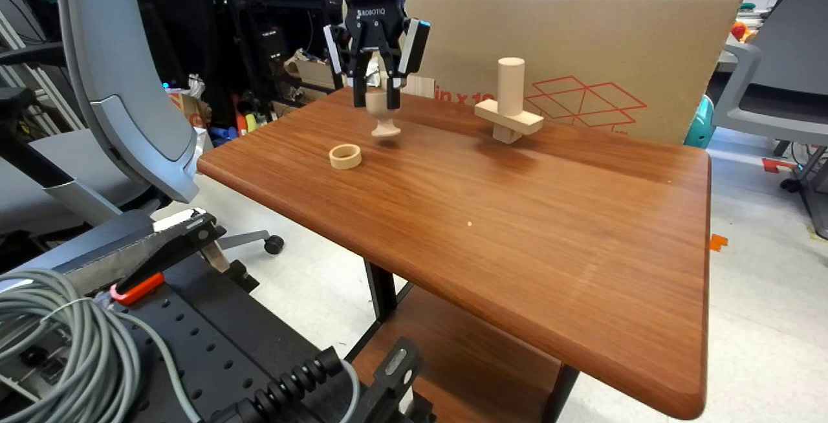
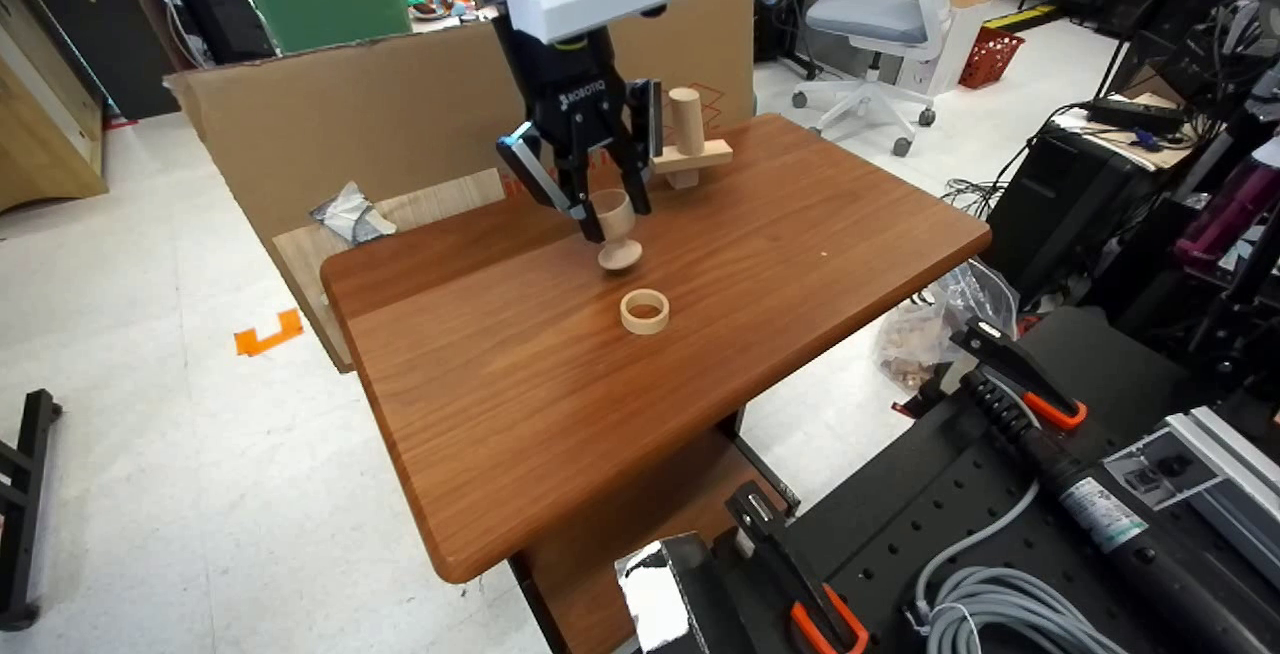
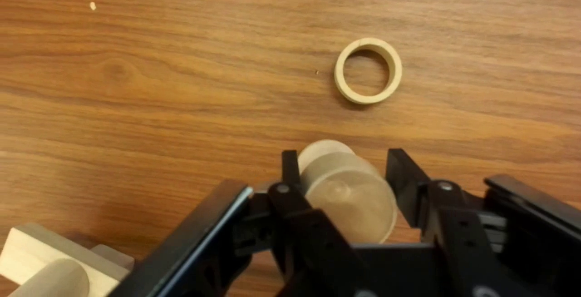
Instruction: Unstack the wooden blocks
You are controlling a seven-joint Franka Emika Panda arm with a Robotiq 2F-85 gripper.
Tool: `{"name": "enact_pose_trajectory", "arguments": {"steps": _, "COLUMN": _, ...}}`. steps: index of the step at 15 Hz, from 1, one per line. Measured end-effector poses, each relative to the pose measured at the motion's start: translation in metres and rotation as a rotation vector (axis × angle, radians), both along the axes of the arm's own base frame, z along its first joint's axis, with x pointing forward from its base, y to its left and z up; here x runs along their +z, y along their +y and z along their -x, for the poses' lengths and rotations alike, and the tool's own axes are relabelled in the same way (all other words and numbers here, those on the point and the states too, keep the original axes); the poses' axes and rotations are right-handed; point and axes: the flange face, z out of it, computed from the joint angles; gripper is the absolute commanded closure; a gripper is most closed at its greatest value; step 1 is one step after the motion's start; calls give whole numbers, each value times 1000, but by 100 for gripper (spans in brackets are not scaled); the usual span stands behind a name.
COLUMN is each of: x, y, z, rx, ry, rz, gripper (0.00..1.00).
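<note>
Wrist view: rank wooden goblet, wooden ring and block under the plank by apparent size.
Largest to smallest:
wooden goblet, perhaps enlarged by nearness
wooden ring
block, visible part only; the plank hides some

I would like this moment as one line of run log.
tool: gripping cup, apparently off table; ring: on table; cylinder: upright on plank; plank: on block

The claw (image 1: 376, 94) points downward, clamped partway closed.
</note>
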Motion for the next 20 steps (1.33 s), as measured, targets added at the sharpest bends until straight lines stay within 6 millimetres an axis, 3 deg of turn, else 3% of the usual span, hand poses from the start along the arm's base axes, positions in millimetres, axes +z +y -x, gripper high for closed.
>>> {"name": "enact_pose_trajectory", "arguments": {"steps": 2, "x": -5, "y": 1, "z": 0, "rx": 11, "ry": -4, "rz": 6, "gripper": 74}}
{"name": "enact_pose_trajectory", "arguments": {"steps": 4, "x": -9, "y": 3, "z": 0, "rx": 18, "ry": -7, "rz": 8, "gripper": 24}}
{"name": "enact_pose_trajectory", "arguments": {"steps": 5, "x": -9, "y": 5, "z": 0, "rx": 20, "ry": -9, "rz": 9, "gripper": 23}}
{"name": "enact_pose_trajectory", "arguments": {"steps": 8, "x": -9, "y": 8, "z": 0, "rx": 17, "ry": -12, "rz": 12, "gripper": 1}}
{"name": "enact_pose_trajectory", "arguments": {"steps": 13, "x": 8, "y": 20, "z": 0, "rx": 25, "ry": -38, "rz": -7, "gripper": 0}}
{"name": "enact_pose_trajectory", "arguments": {"steps": 17, "x": 67, "y": 26, "z": 2, "rx": -1, "ry": -116, "rz": -54, "gripper": 0}}
{"name": "enact_pose_trajectory", "arguments": {"steps": 20, "x": 112, "y": 9, "z": 4, "rx": -63, "ry": -173, "rz": -75, "gripper": 0}}
